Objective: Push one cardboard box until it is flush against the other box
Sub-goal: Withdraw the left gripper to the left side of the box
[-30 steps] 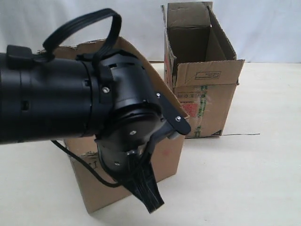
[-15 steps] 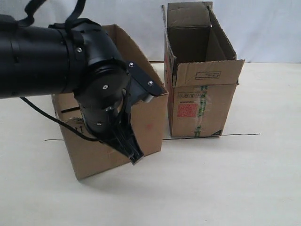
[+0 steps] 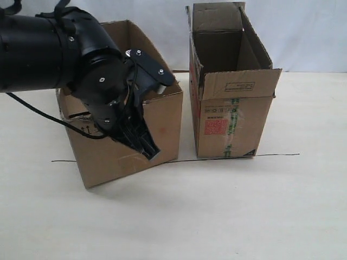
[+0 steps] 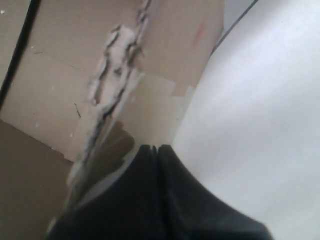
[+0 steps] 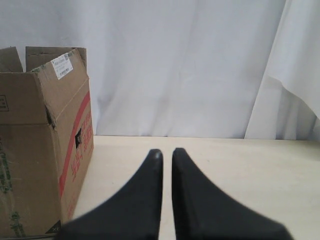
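The wide torn-rimmed cardboard box stands left of the middle, with small black symbols high on its front. My left gripper is shut and empty, its tip low against that box's front face. The left wrist view shows the same tip by the box's bottom edge, below a ragged torn strip on the box. The other box, taller with open flaps and a red label, stands to the right, a narrow gap away. My right gripper is shut over bare table, beside the taller box.
A thin black line runs across the pale table under both boxes' front edges. White curtain hangs behind the table. A black cable trails from my left arm.
The wide box has slid away from the camera and slightly left, with my left gripper at its front face. A narrow gap to the taller box now shows. The left arm has moved away from the camera.
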